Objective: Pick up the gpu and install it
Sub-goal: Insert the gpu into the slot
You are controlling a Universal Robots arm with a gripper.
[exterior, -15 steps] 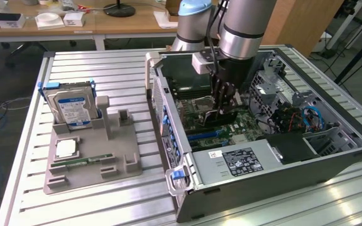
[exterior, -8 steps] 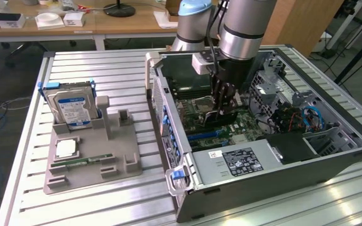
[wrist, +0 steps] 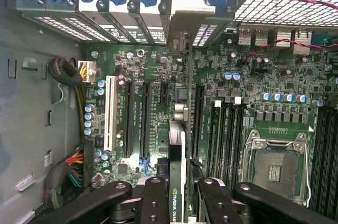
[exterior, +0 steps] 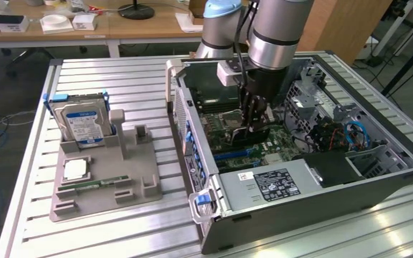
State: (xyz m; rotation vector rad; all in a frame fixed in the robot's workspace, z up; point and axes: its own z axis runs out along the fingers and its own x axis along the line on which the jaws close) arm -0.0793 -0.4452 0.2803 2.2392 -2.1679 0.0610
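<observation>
One gripper clamped the gpu edge-on above the motherboard, card parallel with the expansion slots, presumably for straight insertion; whether it had seated could not be confirmed.

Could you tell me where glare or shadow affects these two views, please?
Exterior view: glare streaks the ribbed silver metal table; the open dark computer case is shadowed inside. Wrist view: the green motherboard is evenly lit, the perforated metal grille washed bright.
</observation>
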